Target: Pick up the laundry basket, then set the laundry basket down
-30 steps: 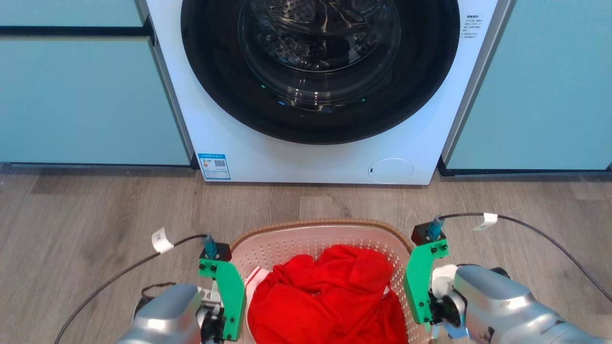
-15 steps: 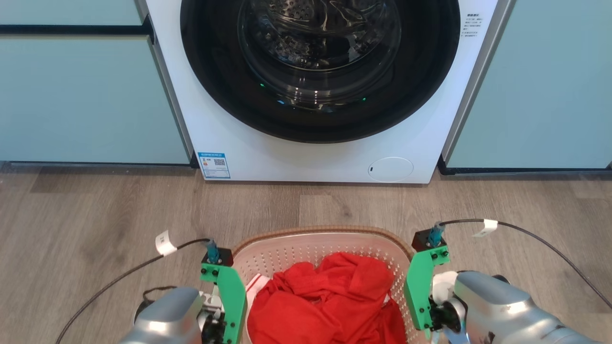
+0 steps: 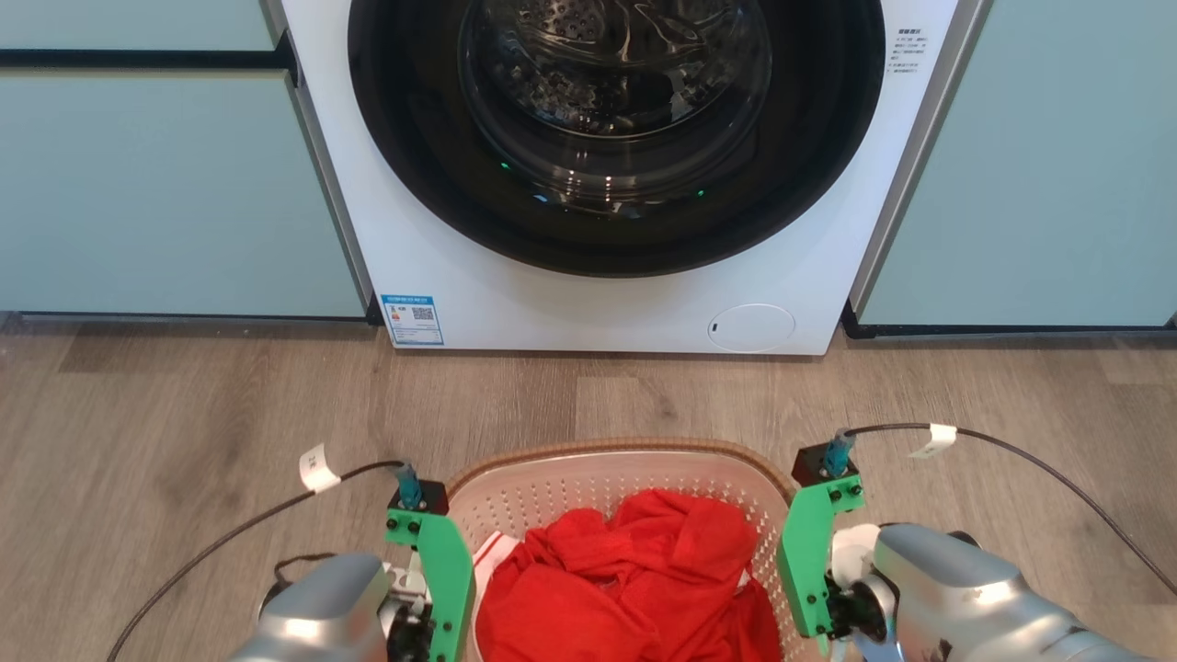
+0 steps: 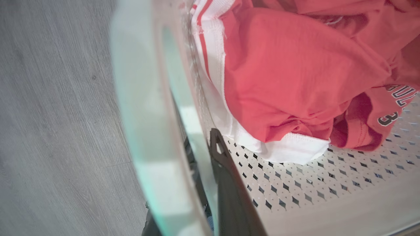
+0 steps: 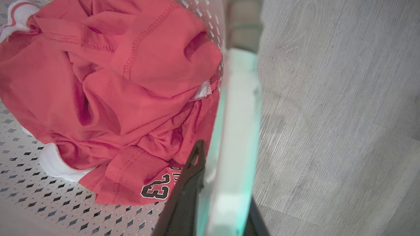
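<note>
With the left gripper (image 4: 201,144) clamped on its left rim and the right gripper (image 5: 223,157) on its right rim, the basket (image 3: 570,487), holding a red shirt (image 3: 634,579), is near the robot before the washer (image 3: 607,303): grasp done, lift state unclear, setting down and release likely left.

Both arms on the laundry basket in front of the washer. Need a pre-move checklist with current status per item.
1. Grip of left gripper on laundry basket: ok, shut across its side, one finger inside the wall.
2. Grip of right gripper: ok, shut across the opposite side in the same way.
3. Load contained: ok, red garment lies inside the rim.
4. Path ahead: ok, bare floor up to the washing machine.
5. Basket bottom on or off the floor: cannot tell, hidden.
</note>
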Tool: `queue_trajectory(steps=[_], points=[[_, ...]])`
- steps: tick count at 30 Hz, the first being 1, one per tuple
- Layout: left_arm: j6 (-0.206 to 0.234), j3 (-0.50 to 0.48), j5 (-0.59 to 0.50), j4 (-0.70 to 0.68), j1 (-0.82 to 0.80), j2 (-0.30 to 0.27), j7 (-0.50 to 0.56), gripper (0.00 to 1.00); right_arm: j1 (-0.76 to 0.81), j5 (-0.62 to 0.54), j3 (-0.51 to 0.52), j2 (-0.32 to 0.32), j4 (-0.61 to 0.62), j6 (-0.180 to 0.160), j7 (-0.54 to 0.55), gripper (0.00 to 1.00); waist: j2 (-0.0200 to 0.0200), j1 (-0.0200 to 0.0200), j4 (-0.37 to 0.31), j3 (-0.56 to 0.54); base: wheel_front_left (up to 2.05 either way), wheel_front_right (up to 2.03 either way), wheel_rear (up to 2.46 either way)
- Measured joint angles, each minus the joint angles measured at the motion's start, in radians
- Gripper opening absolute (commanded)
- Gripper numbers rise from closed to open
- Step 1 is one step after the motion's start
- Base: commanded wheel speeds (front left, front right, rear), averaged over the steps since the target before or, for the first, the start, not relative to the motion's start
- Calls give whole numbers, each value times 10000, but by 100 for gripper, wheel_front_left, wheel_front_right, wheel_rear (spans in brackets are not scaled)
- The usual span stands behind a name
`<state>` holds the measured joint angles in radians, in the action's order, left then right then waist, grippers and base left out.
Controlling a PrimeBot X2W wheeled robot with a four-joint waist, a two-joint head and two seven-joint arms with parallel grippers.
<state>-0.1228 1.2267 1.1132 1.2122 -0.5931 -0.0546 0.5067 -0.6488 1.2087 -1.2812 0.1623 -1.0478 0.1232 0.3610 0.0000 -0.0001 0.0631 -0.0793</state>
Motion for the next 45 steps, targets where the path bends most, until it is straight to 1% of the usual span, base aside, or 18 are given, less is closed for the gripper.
queue_trajectory(steps=[7, 16, 19, 29, 45], points=[[0, 192, 61, -105, -20, -27, 244, 0, 1, 90, -33, 4, -17, 0, 138, 0, 0, 0, -26, 16, 0, 0, 0], [15, 314, 119, -403, -95, -90, 721, 0, -3, 336, -35, 15, -127, 0, 612, 0, 0, 1, -46, 60, 0, 0, 0], [15, 360, 119, -435, -124, -102, 744, 0, -5, 449, -31, -2, -194, 0, 782, 0, 0, 1, -105, 61, 0, 0, 0], [15, 493, 159, -456, -139, -105, 740, 0, -6, 506, -31, -4, -219, 0, 792, 0, 0, 1, -231, 74, 0, 0, 0], [15, 541, 234, -447, -205, -107, 738, 0, -9, 508, -29, -2, -219, 0, 775, 0, 0, 1, -226, 144, 0, 0, 0]])
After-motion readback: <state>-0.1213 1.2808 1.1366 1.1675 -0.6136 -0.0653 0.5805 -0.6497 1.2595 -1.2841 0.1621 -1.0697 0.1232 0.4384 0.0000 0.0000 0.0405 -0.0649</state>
